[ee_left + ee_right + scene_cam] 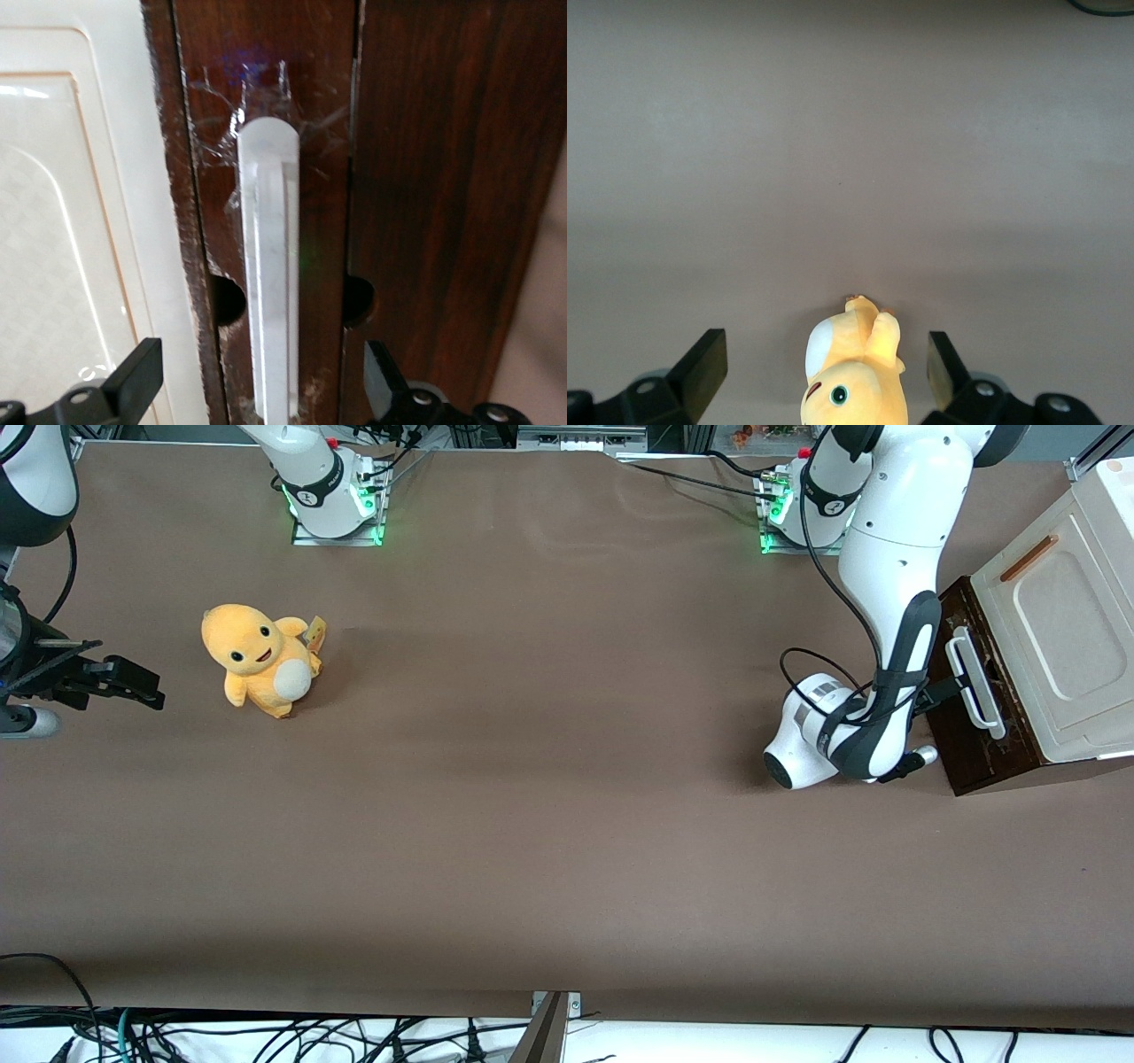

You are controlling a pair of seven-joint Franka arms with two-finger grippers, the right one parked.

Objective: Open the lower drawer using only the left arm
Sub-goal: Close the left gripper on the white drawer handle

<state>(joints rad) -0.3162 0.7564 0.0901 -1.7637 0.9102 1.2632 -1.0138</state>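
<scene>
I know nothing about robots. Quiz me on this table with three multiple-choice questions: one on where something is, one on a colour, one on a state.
1. Where is the left arm's hand?
A. over the toy
B. in front of the lower drawer, at its white handle
C. on the cream panel

2. What colour is the plush toy?
A. yellow-orange
B. blue
C. green

3. How do the hand's fingers stand?
A. clamped on the handle
B. holding the toy
C. open, one on each side of the handle

Answers: 1 B, the wrist view shows the handle close up; 2 A, front view; 3 C, gaps show on both sides.
</scene>
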